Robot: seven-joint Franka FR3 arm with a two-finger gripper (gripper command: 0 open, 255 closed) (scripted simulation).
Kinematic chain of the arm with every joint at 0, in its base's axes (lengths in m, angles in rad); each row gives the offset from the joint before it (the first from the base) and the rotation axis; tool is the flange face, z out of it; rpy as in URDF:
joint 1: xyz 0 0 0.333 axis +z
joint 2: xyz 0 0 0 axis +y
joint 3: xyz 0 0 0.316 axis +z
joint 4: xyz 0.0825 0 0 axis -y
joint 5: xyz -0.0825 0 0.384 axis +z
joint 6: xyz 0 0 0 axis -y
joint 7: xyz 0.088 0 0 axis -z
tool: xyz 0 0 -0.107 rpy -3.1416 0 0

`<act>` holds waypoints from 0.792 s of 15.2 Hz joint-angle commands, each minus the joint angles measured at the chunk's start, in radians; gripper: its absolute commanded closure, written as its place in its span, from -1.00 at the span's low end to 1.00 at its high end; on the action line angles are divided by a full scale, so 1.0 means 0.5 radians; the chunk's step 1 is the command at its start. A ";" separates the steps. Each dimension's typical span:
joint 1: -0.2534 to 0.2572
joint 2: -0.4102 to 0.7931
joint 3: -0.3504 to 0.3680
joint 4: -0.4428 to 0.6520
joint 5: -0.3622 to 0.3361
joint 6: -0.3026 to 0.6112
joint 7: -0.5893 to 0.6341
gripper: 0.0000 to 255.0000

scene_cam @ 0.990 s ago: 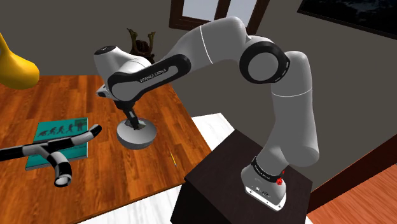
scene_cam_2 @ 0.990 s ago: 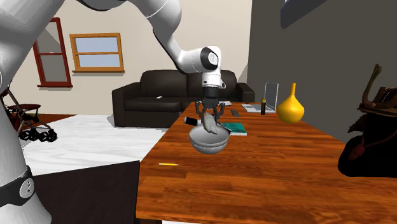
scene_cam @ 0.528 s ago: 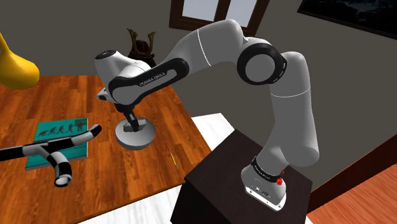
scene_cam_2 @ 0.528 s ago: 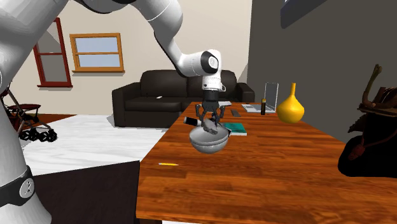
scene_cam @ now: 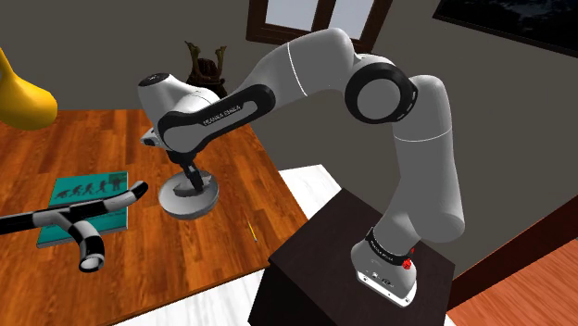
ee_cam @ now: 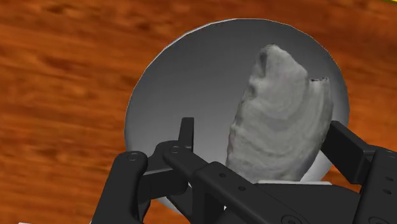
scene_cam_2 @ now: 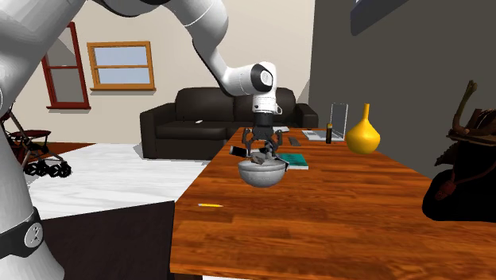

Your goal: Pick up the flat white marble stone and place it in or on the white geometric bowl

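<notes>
Reading across the shoulder view from its left, the teal book, left of the bowl, carries a row of dark walking figures on its cover but no words I can make out. The one legible line is "FRANKA EMIKA", in white letters on the dark band of the arm, just above the bowl. Farther left of the bowl than the book stands a glossy yellow vase with a swollen, gourd-like body. The table under them is shiny orange-brown wood with a streaked grain. The bowl is a smooth, pale grey hemisphere with a thin rim. Inside it lies the stone, a flat, elongated grey-white slab with rough, ridged faces and a chipped end, propped against the bowl's inner wall rather than flat on its bottom. To the right of the bowl, the white arm rises from the dark box stand, folds at a raised elbow and slopes down to the wrist. The wrist points the black gripper straight down into the bowl's mouth. Its jaws stand spread apart: one finger is clear of the stone, while the other sits at the stone's edge, possibly touching it, though the angle leaves that unsure.
</notes>
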 commanded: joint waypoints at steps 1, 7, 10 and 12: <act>0.004 -0.019 0.004 0.039 0.006 -0.058 -0.005 -1.00; 0.016 -0.060 0.014 0.166 0.022 -0.225 -0.017 -1.00; 0.016 -0.060 0.014 0.166 0.022 -0.225 -0.017 -1.00; 0.016 -0.060 0.014 0.166 0.022 -0.225 -0.017 -1.00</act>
